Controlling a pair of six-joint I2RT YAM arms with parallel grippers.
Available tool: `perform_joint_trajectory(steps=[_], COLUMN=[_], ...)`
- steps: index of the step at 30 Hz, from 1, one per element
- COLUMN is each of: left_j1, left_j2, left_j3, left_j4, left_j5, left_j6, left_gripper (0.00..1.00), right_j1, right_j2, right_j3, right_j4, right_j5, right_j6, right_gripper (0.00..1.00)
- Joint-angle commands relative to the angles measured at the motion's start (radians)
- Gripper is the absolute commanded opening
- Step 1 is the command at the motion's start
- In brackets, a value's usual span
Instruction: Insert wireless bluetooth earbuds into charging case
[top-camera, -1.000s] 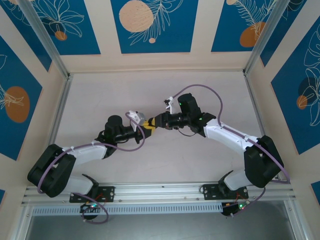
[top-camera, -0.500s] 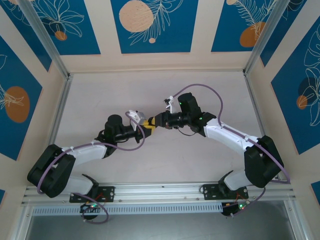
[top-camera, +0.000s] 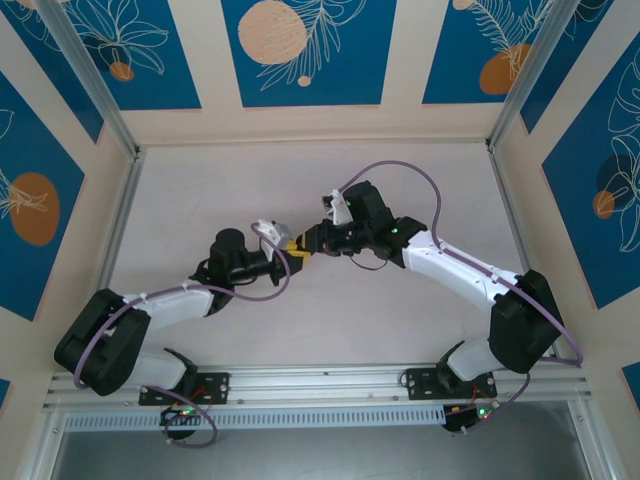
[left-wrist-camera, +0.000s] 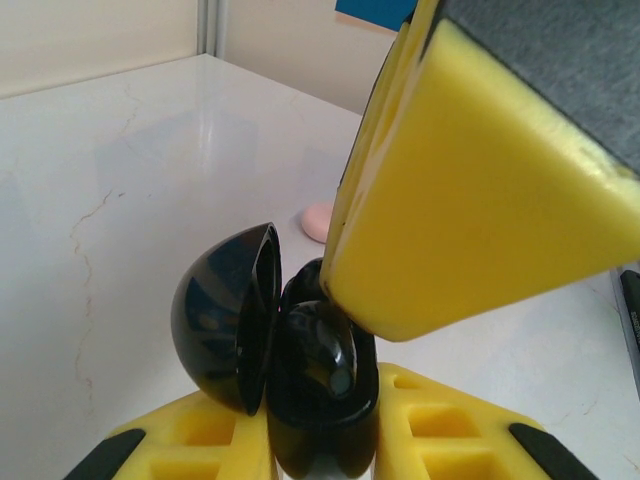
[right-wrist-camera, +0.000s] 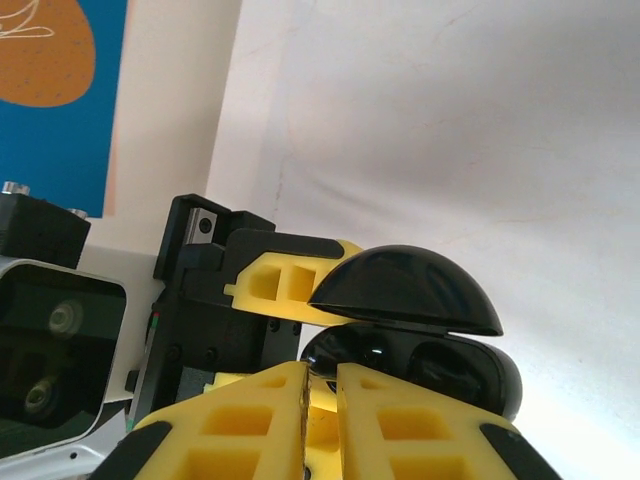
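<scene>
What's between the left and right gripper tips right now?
The black charging case, lid open, clamped in the left gripper; the partly open right gripper reaches its open body. Seen in both wrist views.

case (left-wrist-camera: 315, 400) glossy black | earbud (left-wrist-camera: 318, 222) pale pink | jaws yellow | table (left-wrist-camera: 120, 200) white, grey-veined

The top camera looks down from above and behind the arm bases (top-camera: 185, 385) onto the whole pale table (top-camera: 200, 190). Each wrist camera sits tight behind its own yellow fingers (right-wrist-camera: 240, 420). Both close-ups share the open black charging case (left-wrist-camera: 320, 385), seen from opposite sides.
</scene>
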Motion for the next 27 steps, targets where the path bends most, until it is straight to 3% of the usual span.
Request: perform_joint_trajectory(steps=[1,10,22,27], left_j1=[-0.014,-0.015,-0.015,-0.016], left_j2=[-0.035,-0.050,-0.056,-0.069], left_j3=[0.041,0.038,0.029,0.033], left_j4=[0.034,0.003,0.028,0.039], left_j5=[0.044,0.041,0.100,0.164], left_j6=[0.017,0.034,0.063,0.070], left_gripper=[0.23,0.24,0.23,0.23], right_j1=[0.024,0.019,-0.061,-0.163], right_j2=[0.016,-0.066,-0.174,-0.187], right_j3=[0.032,0.021,-0.039,-0.053], right_j4=[-0.076,-0.087,-0.028,-0.029], right_j5=[0.074,0.083,-0.028,-0.165], right_j6=[-0.025,-0.061,-0.099,-0.160], right_gripper=[0.18,0.23,0.24,0.41])
